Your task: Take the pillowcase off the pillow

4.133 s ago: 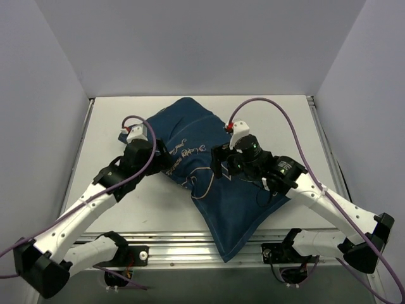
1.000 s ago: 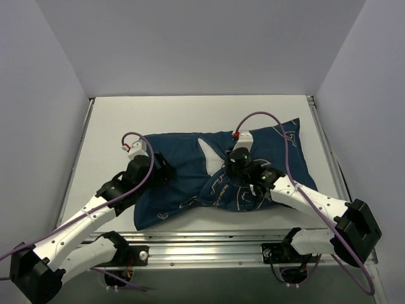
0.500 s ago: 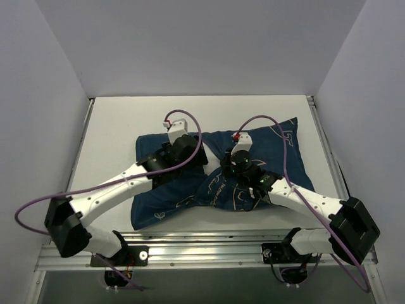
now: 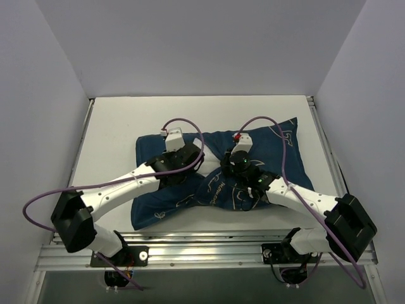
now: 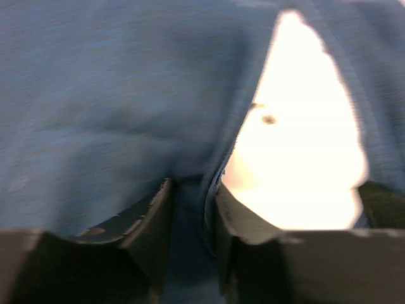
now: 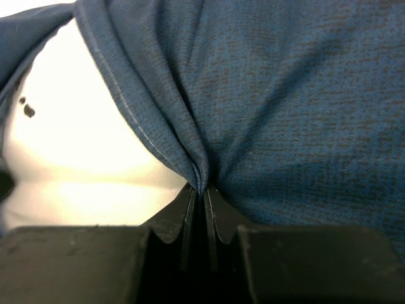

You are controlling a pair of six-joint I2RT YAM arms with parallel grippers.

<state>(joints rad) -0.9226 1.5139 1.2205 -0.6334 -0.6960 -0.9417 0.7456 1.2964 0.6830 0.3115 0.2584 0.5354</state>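
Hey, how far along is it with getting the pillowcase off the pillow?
Done: the pillowcase opening is parted, showing the white pillow. In hand: the right gripper pinches a fold by one hem; the left gripper straddles the other hem. To do: pulling it off; the pillow sits almost wholly inside.

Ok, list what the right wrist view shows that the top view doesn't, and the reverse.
Right wrist only: the right gripper shut on a pinched fold of pillowcase. Top only: the left gripper, the table, and the cream print. Both: the navy pillowcase, exposed white pillow and right gripper.
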